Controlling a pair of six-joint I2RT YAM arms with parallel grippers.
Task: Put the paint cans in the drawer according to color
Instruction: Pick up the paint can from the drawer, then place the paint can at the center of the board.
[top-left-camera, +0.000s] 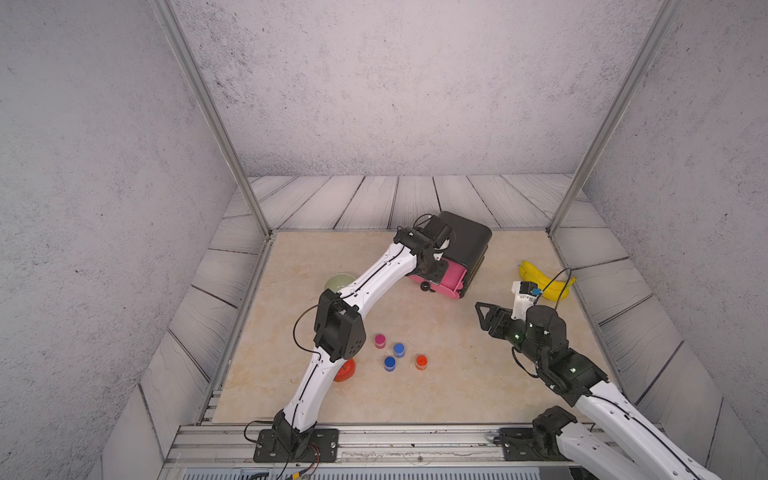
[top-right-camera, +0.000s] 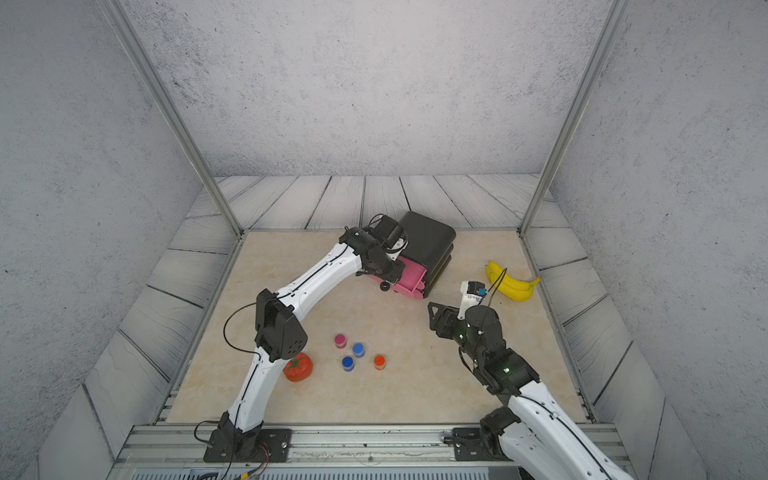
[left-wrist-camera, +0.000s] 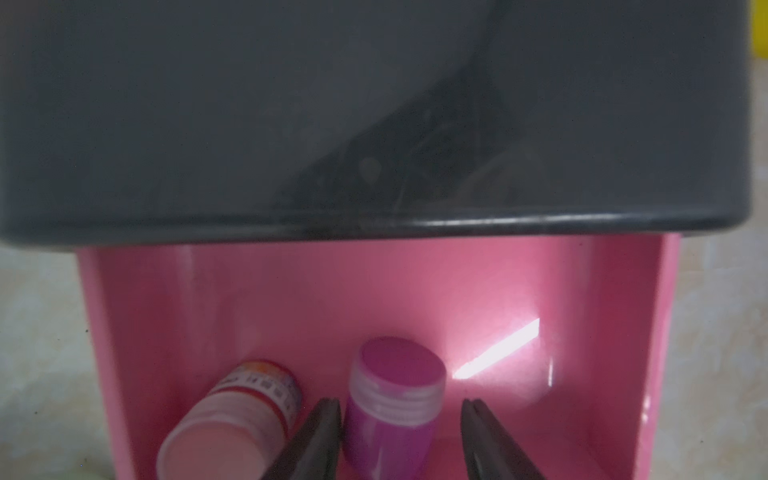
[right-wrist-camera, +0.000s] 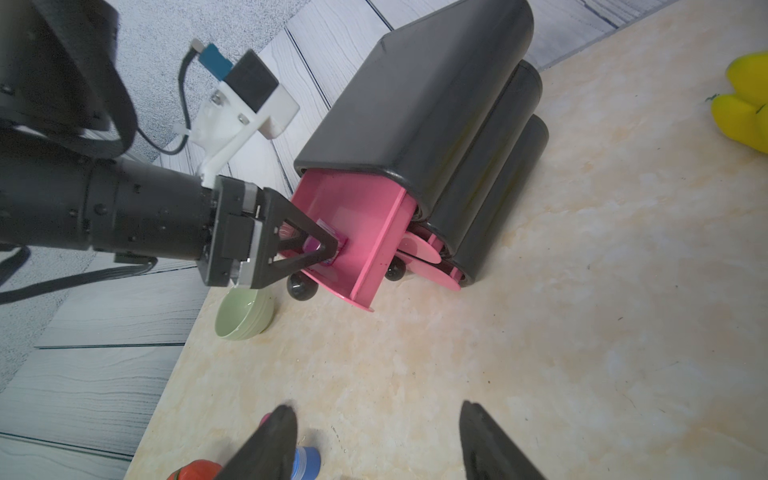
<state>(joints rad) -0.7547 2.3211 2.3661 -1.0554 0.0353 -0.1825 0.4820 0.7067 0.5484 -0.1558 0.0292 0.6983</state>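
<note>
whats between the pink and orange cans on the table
One blue paint can sits right between them; both top views show it. The second blue can is offset.

i see left gripper (left-wrist-camera: 400, 402) straddling upright magenta can (left-wrist-camera: 401, 368) in pink drawer (left-wrist-camera: 291, 299); tipped can (left-wrist-camera: 232, 419) at its nine o'clock.

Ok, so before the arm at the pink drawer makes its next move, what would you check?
1. Top drawer pulled out: ok.
2. Magenta can inside the drawer walls, between the jaws of the left gripper: ok.
3. Can gripped or let go: not gripped.
4. Other can lying in that drawer matches its colour: no.
5. Right gripper open, empty, away from the drawer: ok.
</note>
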